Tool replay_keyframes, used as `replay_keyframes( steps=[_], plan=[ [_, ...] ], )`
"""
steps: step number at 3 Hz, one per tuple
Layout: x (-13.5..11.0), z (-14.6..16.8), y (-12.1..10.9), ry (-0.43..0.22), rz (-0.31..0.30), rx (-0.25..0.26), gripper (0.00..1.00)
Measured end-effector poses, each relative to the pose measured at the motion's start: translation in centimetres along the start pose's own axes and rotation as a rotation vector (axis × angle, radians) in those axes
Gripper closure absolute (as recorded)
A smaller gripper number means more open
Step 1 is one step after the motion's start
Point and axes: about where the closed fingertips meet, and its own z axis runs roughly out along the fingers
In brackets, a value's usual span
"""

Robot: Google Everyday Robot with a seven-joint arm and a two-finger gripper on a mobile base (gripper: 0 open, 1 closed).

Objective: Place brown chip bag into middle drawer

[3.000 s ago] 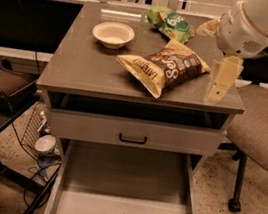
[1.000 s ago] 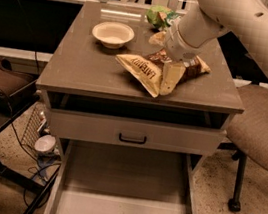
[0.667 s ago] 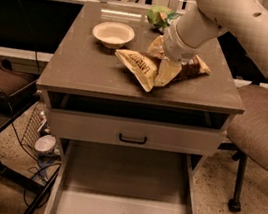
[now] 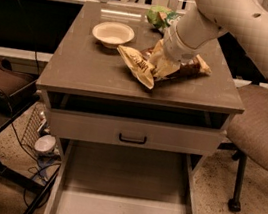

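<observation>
The brown chip bag (image 4: 135,65) lies on the cabinet top (image 4: 89,69), right of centre, crumpled, with its left end raised a little off the surface. My gripper (image 4: 160,63) comes down from the upper right and is shut on the middle of the bag; its tan fingers (image 4: 157,57) press into the foil. The middle drawer (image 4: 122,183) is pulled far out below and in front of the cabinet, its flat pale-grey floor bare between low side walls.
A white bowl (image 4: 113,33) stands left of the bag. A green bag (image 4: 160,16) lies at the back edge. The upper drawer front with a black handle (image 4: 132,139) sits slightly open. An office chair (image 4: 262,129) stands right; a low shelf and wire basket (image 4: 32,123) stand left.
My gripper came down from the right onto the bag and closed on it. The bag's left end has since risen slightly and the bag has bunched up around the fingers.
</observation>
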Motion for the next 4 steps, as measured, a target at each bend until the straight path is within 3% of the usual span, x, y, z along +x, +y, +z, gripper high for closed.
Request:
replay_keyframes(
  steps=[1,2,3,4],
  plan=[
    [0.0,0.0,-0.1,-0.001,-0.001,0.0,1.0],
    [-0.2,-3.0,-0.4,0.031,-0.008,0.029,1.0],
    [-2.0,-10.7,1.0,0.094,-0.015,0.085,1.0],
    [-4.2,-16.7,3.2,0.108,0.002,0.117,1.0]
  ],
)
